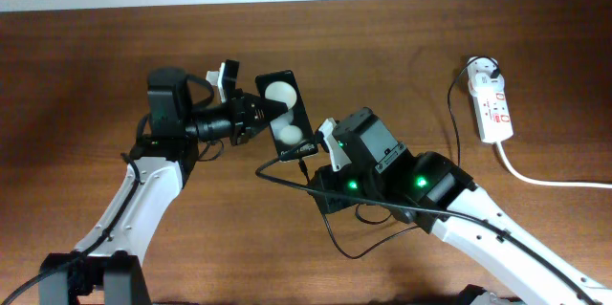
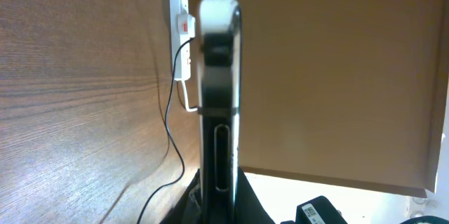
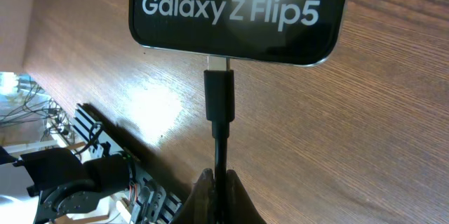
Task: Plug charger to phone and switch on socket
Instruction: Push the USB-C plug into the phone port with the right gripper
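Note:
My left gripper [image 1: 260, 112] is shut on the black phone [image 1: 285, 115], holding it raised above the table; its face shows two white circles. In the left wrist view the phone [image 2: 219, 104] stands edge-on between the fingers [image 2: 219, 203]. My right gripper [image 1: 320, 160] is shut on the thin black charger cable [image 3: 219, 150] just behind the connector [image 3: 219, 97]. The connector's metal tip meets the port in the phone's bottom edge [image 3: 235, 13]. The cable [image 1: 335, 233] loops over the table. The white socket [image 1: 491, 99] lies far right, with the white plug head [image 1: 486, 74] in it.
The socket's thick white cord [image 1: 545, 179] runs off to the right edge. The socket also shows in the left wrist view [image 2: 181, 34] with the black cable hanging from it. A pale wall borders the table's far edge.

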